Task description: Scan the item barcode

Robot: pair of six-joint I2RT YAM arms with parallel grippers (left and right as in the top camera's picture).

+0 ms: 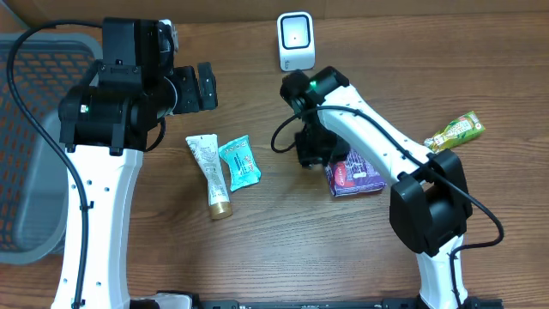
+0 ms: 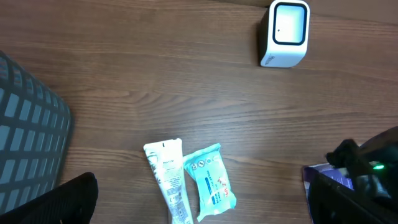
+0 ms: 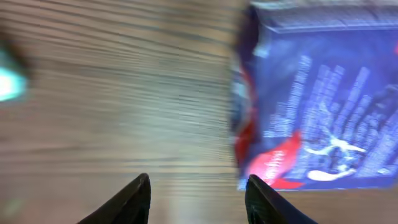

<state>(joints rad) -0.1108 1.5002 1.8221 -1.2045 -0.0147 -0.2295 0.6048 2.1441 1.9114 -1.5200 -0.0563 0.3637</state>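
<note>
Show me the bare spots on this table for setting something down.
Bare wood lies front-centre, between the teal wipes packet and the purple packet, and back right, between the scanner and the green packet. Crowded: the purple packet under the right arm, and the tube beside the wipes packet.

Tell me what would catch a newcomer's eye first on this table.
The right arm dominates, bent low over a purple pack lying right of centre. A white scanner stands at top centre in the overhead view, while a tube and a teal wipes pack lie side by side in the middle. A green packet sits off at the far right.
</note>
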